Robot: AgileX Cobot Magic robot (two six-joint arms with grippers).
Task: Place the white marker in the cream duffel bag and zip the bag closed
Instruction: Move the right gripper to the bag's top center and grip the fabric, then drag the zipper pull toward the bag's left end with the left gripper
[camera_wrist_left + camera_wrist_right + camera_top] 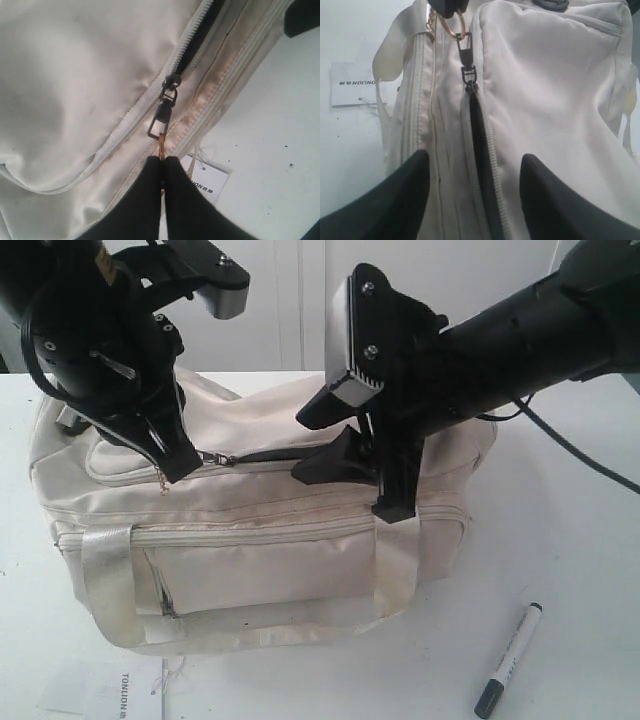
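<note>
1. The cream duffel bag (pixel 250 530) is seen lying lengthwise left to right on the table (pixel 580 580), its top zipper partly open toward the right.
2. The right gripper (pixel 472 185) is held over the open slit, jaws apart and empty.
3. The left gripper (pixel 162 172) is clamped shut on the zipper pull (pixel 161 120).
4. The white marker (pixel 508 659) is not yet bagged; it is left on the table near right of the bag, long axis running near-left to far-right, dark cap nearest. Insertion and zipping are judged outstanding.

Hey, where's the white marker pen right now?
In the exterior view the slim white marker pen with the dark cap lies on the white table, at the lower right, clear of the cream fabric duffel bag, outside it.
</note>
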